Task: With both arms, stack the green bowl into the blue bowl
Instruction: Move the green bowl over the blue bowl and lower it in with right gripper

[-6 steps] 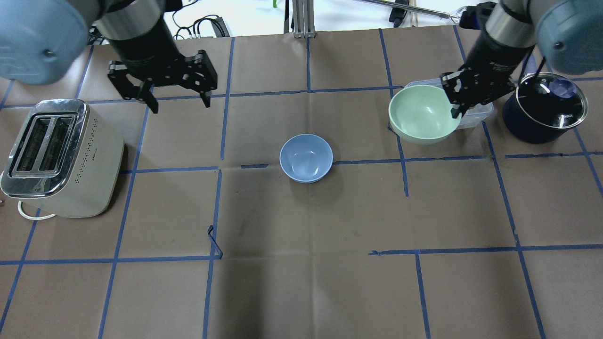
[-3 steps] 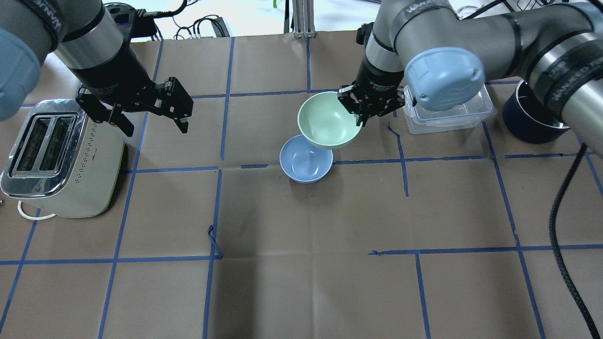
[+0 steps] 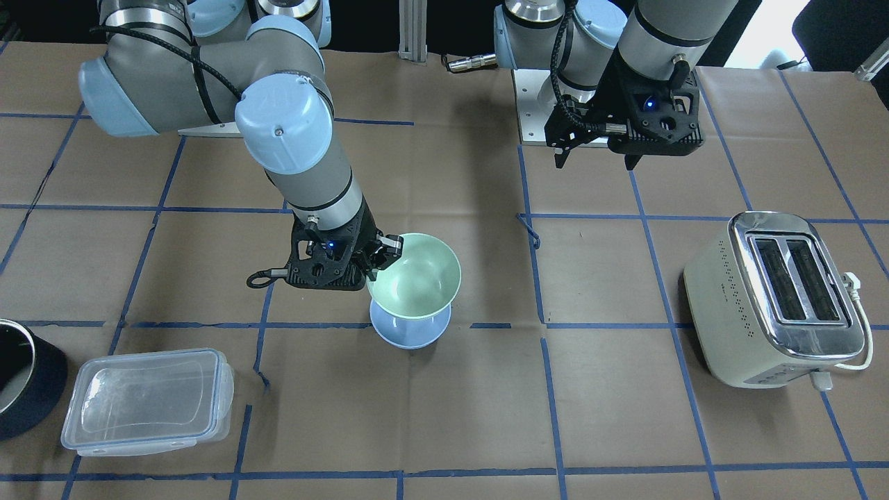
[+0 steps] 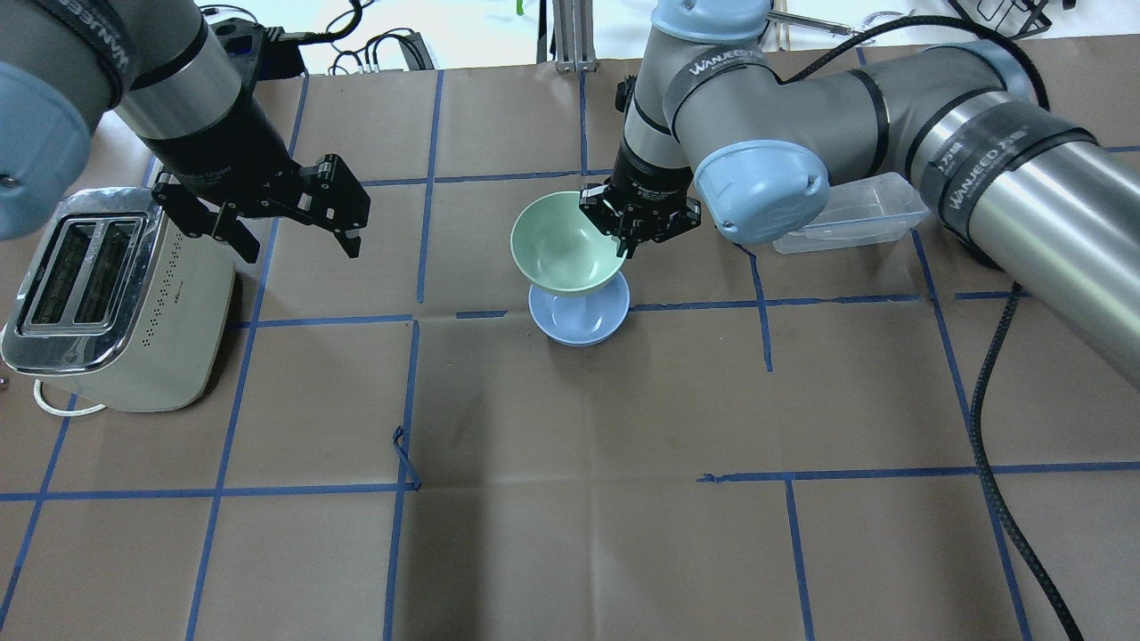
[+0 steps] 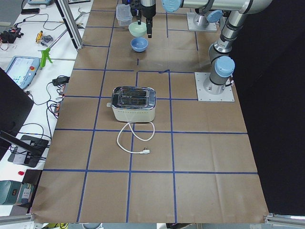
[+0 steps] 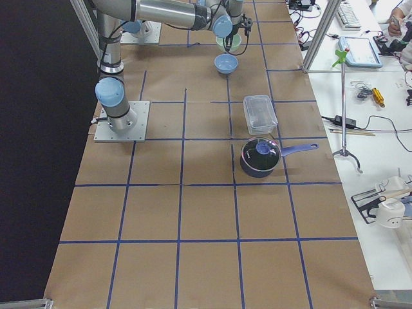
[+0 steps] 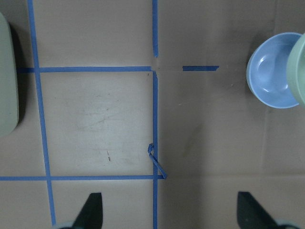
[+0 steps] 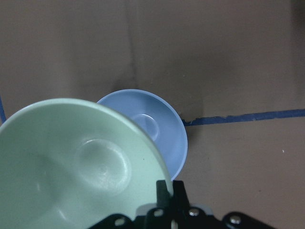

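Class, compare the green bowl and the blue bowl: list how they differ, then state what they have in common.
Colour: the green bowl is pale mint, the blue bowl pale periwinkle. Support: the green bowl hangs in the air, its rim pinched by the right hand; the blue bowl stands on the table. Position: the green bowl is above the blue bowl, not yet inside it. Both are round, plain, mouth-up and similar in size.

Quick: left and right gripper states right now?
Left gripper: open, holding nothing.
Right gripper: shut on the green bowl, pinching its rim.
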### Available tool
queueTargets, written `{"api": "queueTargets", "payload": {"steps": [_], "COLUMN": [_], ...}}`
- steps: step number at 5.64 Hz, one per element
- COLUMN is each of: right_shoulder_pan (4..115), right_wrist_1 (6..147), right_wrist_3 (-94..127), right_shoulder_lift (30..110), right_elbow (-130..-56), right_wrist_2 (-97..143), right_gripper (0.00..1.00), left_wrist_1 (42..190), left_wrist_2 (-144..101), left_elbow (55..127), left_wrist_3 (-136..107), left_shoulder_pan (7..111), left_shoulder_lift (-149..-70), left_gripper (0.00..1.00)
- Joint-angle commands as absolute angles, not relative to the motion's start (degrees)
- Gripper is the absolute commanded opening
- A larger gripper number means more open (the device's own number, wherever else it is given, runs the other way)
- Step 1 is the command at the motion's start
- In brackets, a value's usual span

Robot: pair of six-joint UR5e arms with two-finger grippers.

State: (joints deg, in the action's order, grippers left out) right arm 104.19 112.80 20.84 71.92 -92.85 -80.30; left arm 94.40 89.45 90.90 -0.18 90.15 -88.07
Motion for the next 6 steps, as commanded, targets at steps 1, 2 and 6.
{"api": "queueTargets", "payload": {"steps": [1,2,6], "right_shoulder_pan": [104.2,104.2,104.2], "right_wrist_1": [120.9,121.7,122.1], "right_wrist_3": [20.1,20.1,20.1], "right_shoulder_lift": [70.0,68.9,67.7], "right_elbow": [-98.0,-98.7,-99.6], "right_wrist_2": [-80.9,-81.0,-81.0], "right_gripper": [0.03,0.03,0.66], "left_wrist_1": [94.4,94.4,94.4], "left_wrist_2": [89.6,89.6,89.6], "left_elbow": [90.9,90.9,91.1], "left_wrist_3": [-0.2,-0.2,-0.2], "left_shoulder_pan": [90.2,90.2,90.1], "left_shoulder_lift": [-88.1,-88.0,-87.5], "left_gripper": [0.98,0.98,0.98]}}
